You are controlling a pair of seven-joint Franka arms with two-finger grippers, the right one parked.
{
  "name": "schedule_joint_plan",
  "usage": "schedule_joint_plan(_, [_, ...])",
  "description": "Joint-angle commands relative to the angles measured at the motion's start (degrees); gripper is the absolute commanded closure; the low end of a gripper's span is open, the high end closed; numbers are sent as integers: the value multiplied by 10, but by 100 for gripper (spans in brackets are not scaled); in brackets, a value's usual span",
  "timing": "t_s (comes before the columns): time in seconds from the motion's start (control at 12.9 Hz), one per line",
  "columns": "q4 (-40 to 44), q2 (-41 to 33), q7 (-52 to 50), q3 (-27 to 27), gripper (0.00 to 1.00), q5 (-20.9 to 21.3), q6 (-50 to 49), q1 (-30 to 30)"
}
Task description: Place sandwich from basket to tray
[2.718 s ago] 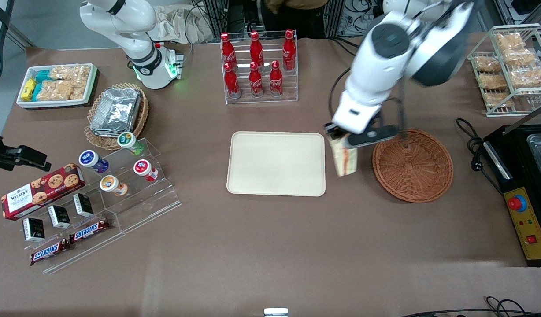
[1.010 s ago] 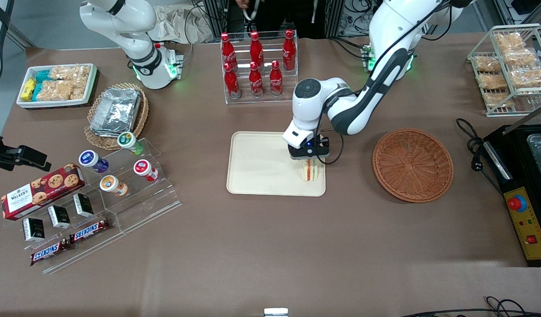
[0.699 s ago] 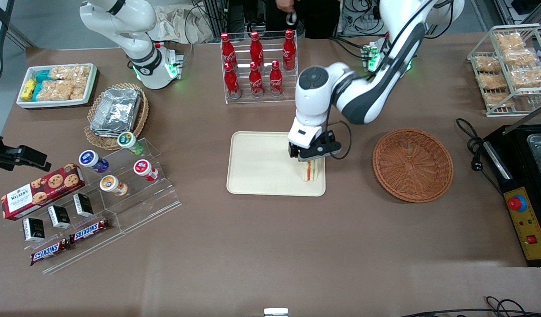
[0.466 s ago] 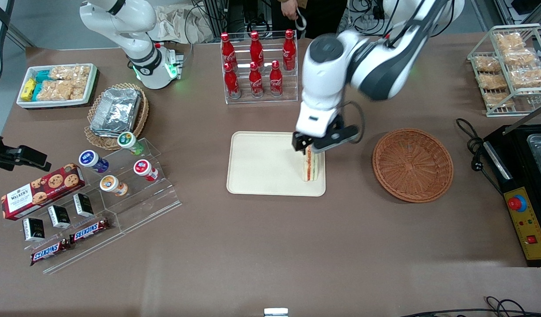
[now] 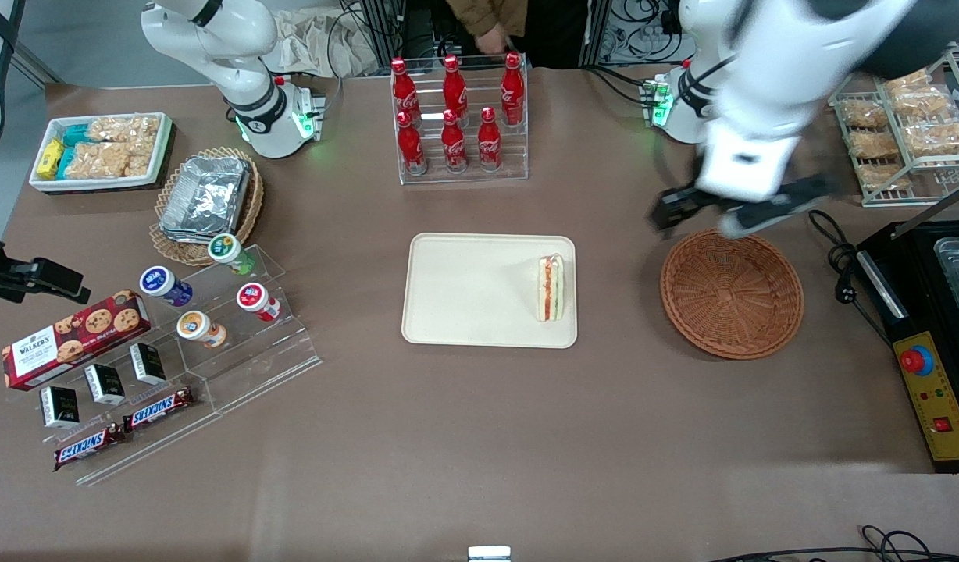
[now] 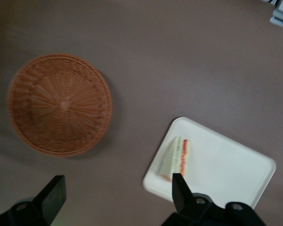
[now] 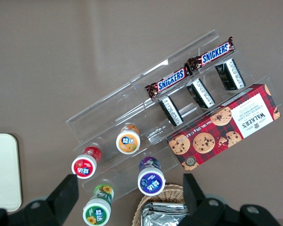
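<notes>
The sandwich point(image 5: 551, 289) stands on its edge on the cream tray point(image 5: 464, 290), at the tray's end nearest the basket, with its red and green filling showing. Beside the tray, the reddish-brown wicker basket point(image 5: 731, 293) holds nothing. My gripper point(image 5: 714, 218) hangs high above the table, over the basket's rim farthest from the front camera. It is open and holds nothing. In the left wrist view the gripper point(image 6: 115, 200) shows its two dark fingers spread wide, with the basket point(image 6: 60, 104), the tray point(image 6: 228, 172) and the sandwich point(image 6: 175, 157) far below.
A rack of red cola bottles point(image 5: 458, 117) stands farther from the front camera than the tray, with a person's hand point(image 5: 491, 35) at it. A wire rack of snack packets point(image 5: 905, 117), a black machine point(image 5: 936, 343) and its cable point(image 5: 835, 257) lie toward the working arm's end.
The gripper let go of the sandwich on the tray, rose and swung away over the basket's rim. The sandwich stays standing on the tray.
</notes>
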Motion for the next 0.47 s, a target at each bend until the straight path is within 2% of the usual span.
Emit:
schedule_joint_plan(0.0, [-6,-47,191,86,0,-24,-71,-2])
schedule_joint_plan(0.23, [49,-45,297,127,0,-21,-134,3])
schedule_joint_plan(0.39, [67,-31,311,128,0,-10,-135,4])
